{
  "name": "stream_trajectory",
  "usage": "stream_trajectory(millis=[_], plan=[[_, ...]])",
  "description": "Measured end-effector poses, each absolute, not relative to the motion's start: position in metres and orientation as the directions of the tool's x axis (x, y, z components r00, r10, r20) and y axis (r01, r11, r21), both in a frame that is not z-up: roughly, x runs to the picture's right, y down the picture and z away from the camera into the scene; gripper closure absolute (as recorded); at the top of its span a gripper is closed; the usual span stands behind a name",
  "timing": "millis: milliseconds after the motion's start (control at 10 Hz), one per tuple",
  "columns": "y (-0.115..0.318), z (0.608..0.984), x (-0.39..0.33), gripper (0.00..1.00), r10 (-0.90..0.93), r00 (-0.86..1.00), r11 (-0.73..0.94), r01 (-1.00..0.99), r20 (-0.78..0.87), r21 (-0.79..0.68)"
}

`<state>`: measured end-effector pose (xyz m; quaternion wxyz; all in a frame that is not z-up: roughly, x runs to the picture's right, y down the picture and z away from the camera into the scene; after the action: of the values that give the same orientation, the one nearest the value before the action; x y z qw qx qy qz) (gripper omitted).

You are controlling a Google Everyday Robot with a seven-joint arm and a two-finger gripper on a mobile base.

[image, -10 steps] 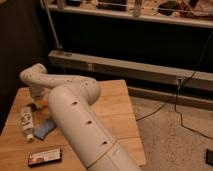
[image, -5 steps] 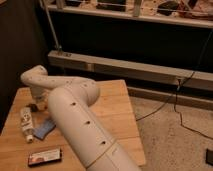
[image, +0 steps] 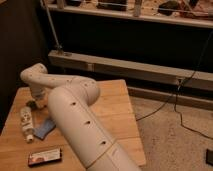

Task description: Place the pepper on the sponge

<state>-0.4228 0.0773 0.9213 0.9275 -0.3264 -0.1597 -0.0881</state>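
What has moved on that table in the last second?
The dark green thing behind the white bottle has shifted slightly. The gripper hangs over the far left part of the table, just behind the white bottle. The bottle, the blue sponge and the dark flat packet lie where they were.

Thick white arm [image: 75,125] sharply bent at the elbow [image: 82,91], pincer [image: 34,104] low beneath the wrist [image: 34,76], pointing downward.

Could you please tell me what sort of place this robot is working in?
Probably a lab or workshop test area, not a home: a wooden table, loose cables trailing over the floor, and metal framing behind. The gripper hangs over the table's left end, beside the white bottle.
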Motion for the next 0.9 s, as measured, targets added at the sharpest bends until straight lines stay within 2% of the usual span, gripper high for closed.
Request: stream_trajectory(millis=[600,900], plan=[[0.06,0.896,-0.425,0.78,-0.007,0.921,0.782,0.248,0.39,-0.572],[0.047,0.86,-0.427,0.78,0.01,0.892,0.793,0.268,0.452,-0.547]])
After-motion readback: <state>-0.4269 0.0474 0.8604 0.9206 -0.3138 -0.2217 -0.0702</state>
